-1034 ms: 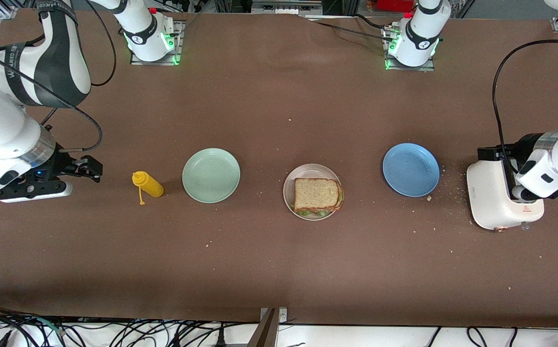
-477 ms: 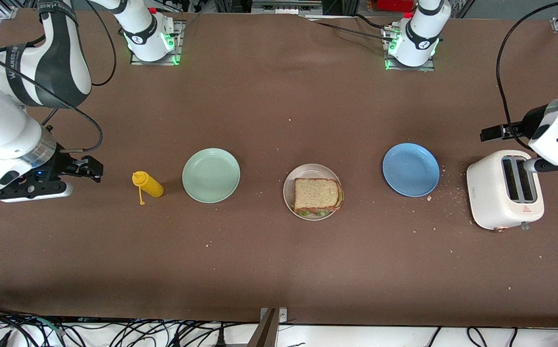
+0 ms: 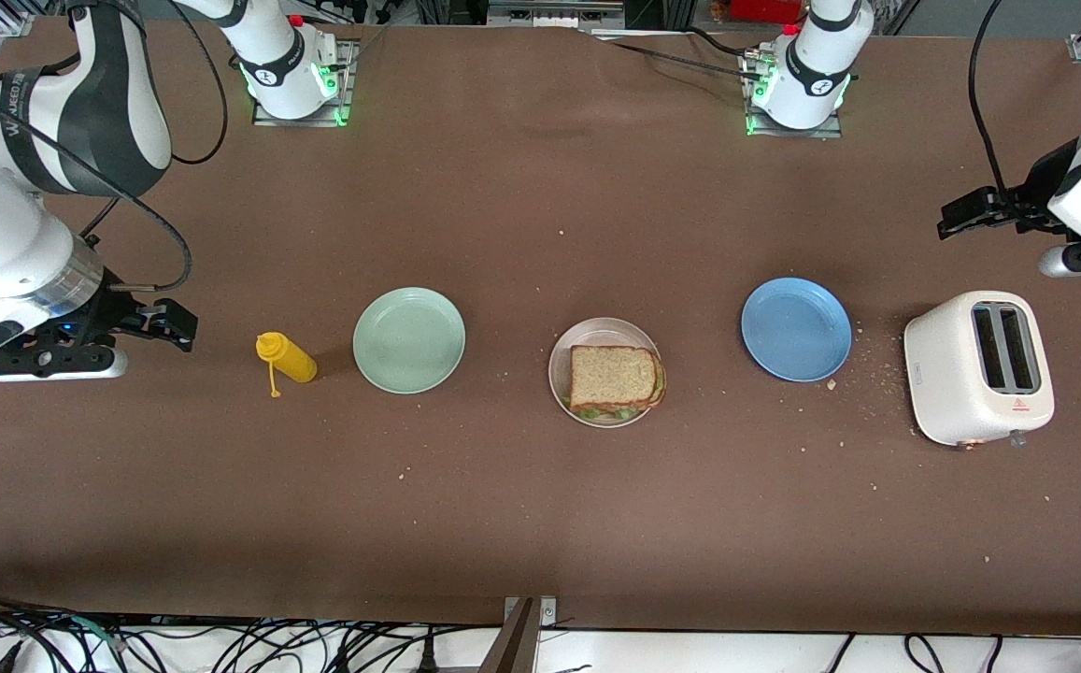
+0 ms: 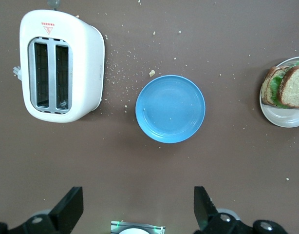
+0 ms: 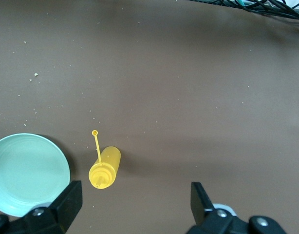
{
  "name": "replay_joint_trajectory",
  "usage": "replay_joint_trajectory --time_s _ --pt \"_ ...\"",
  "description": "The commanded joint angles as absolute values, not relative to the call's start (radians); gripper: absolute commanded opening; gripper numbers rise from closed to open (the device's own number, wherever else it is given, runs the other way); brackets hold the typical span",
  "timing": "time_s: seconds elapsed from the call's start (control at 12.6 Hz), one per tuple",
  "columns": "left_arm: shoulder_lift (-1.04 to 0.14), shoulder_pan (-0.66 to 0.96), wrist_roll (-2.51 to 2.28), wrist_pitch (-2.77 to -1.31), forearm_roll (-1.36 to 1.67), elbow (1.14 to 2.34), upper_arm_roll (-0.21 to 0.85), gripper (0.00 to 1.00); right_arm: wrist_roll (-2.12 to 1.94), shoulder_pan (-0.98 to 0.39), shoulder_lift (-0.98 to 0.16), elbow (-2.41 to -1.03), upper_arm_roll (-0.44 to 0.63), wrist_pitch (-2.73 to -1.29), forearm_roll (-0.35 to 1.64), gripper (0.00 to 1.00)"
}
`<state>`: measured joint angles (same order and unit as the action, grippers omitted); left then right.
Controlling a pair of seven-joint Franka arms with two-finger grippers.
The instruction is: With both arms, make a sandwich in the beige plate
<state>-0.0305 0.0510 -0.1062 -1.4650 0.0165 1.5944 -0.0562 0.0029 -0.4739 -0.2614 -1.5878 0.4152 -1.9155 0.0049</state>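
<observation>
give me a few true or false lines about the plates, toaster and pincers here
1. The sandwich sits on the beige plate. True.
2. The blue plate holds a slice of toast. False: it holds no bread.
3. The left pincer is shut on bread. False: it is open and empty, above the table near the toaster.
4. The yellow bottle lies beside the mint-green plate. True.
5. The right pincer is open. True.
</observation>
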Motion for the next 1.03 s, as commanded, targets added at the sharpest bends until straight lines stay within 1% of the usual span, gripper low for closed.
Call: replay_joint_trajectory --time_s 0.0,0.08,0.32,0.95 --pt "0.005 0.041 -0.109 -1.477 -0.003 1.623 -0.040 1.00 0.049 -0.479 -0.235 -1.560 0.410 -1.850 -0.011 0.98" --pt "0.000 0.041 -0.112 -1.477 0.024 1.621 -0.041 1.00 0.084 -0.480 -0.235 -1.543 0.408 -1.826 -0.006 0.98" --pt "-0.009 0.034 -0.103 -1.467 0.043 1.591 -0.046 1.00 0.181 -0.482 -0.236 -1.491 0.408 -1.769 0.109 0.99" --pt "-0.028 0.035 -0.100 -1.456 0.028 1.594 -0.046 1.00 0.179 -0.482 -0.236 -1.489 0.408 -1.764 0.107 0.99"
